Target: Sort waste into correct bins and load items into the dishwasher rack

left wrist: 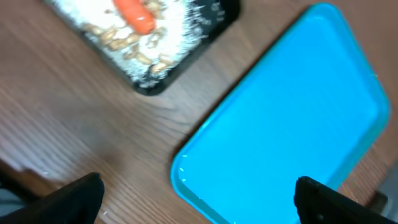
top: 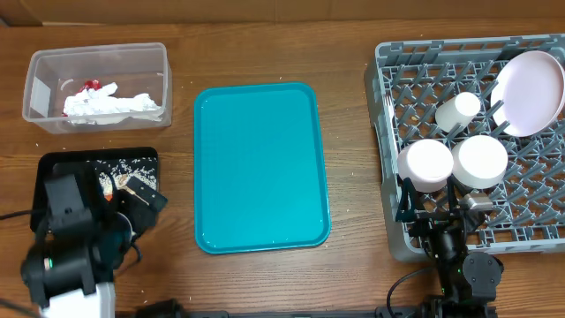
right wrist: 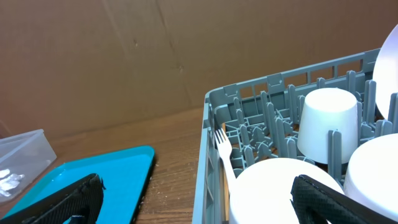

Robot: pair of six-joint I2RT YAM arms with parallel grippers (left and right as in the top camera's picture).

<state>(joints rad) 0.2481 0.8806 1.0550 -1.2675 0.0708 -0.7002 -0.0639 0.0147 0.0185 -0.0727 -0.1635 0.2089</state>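
Note:
The grey dishwasher rack (top: 388, 132) at the right holds three upturned white cups (top: 428, 164), (top: 481, 161), (top: 458, 109), a pale pink plate (top: 530, 93) and a white fork (right wrist: 222, 152). A clear bin (top: 97, 53) at the back left holds white crumpled waste and something red. A black tray (top: 97, 163) with rice and food scraps (left wrist: 134, 25) lies at the front left. My left gripper (left wrist: 196, 199) is open and empty above the wood by the teal tray's corner. My right gripper (right wrist: 199, 193) is open and empty at the rack's front left corner.
An empty teal tray (top: 260, 168) lies in the middle of the wooden table; it also shows in the left wrist view (left wrist: 292, 118) and the right wrist view (right wrist: 81, 171). A brown cardboard wall (right wrist: 155, 56) stands behind the table.

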